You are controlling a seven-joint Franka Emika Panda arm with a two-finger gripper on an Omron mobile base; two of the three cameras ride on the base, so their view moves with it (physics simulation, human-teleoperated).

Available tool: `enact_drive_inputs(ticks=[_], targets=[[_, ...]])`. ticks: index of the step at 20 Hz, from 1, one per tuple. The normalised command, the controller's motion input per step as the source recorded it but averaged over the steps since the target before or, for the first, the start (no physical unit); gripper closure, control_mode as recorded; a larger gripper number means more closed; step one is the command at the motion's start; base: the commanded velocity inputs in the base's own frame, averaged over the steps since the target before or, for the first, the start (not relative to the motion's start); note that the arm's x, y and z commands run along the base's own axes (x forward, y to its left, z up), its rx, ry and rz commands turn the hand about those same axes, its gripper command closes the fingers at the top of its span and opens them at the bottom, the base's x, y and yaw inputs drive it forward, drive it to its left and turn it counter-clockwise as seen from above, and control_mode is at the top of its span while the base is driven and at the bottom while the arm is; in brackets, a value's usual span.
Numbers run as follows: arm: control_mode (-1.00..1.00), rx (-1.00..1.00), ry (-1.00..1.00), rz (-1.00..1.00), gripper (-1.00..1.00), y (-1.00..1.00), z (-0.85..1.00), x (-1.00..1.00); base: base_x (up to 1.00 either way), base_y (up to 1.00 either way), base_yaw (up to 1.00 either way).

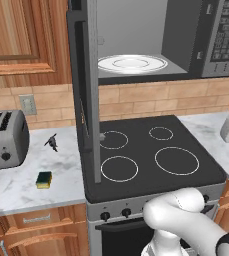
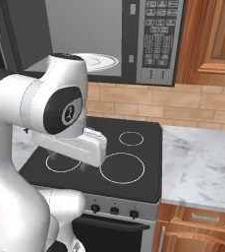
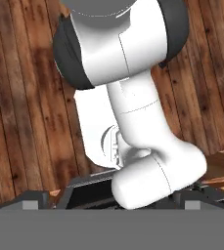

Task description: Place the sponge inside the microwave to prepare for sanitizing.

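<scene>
Starting from the far left of the left base view, a silver toaster [image 1: 5, 139] stands on the marble desk [image 1: 16, 187], with a small dark spiky object [image 1: 51, 142] just right of it and the sponge [image 1: 44, 179] lying flat lower down, near the desk's front edge, apart from both and untouched. Right of the sponge comes the black stovetop [image 1: 153, 155], and above it, in the upper middle of the frame, the microwave [image 1: 213, 45] hangs with its door [image 1: 86, 90] swung fully open, edge-on to the camera, and the white glass plate [image 1: 132, 63] bare inside. In the right base view the arm folds over the stove at the left of the frame. The jaws point down at the wooden floor [image 3: 20, 97] in the hand view and, as far as can be judged, stand spread wide with nothing between them. The task looks to be at its very first step: the reach for the sponge has not begun. The next move calls for swinging the hand leftward over the desk, lowering onto the sponge, and keeping clear of the open door standing between sponge and stove
</scene>
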Motion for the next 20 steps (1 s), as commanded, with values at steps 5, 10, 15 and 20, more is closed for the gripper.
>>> enact_drive_inputs(ticks=[5, 10, 15, 20], targets=[[-1.0, 0.01, 0.03, 0.14, -1.0, 0.69, -0.29, 0.38, 0.0, 0.0, 0.0], [-1.0, 0.01, 0.01, 0.02, -1.0, 0.69, -0.32, 0.4, 0.0, 0.0, 0.0], [-1.0, 0.01, 0.01, 0.0, -1.0, 0.52, -0.28, 0.49, 0.0, 0.0, 0.0], [-1.0, 0.03, 0.0, 0.1, -1.0, 0.28, -0.37, 0.51, 0.0, 0.0, 0.0]])
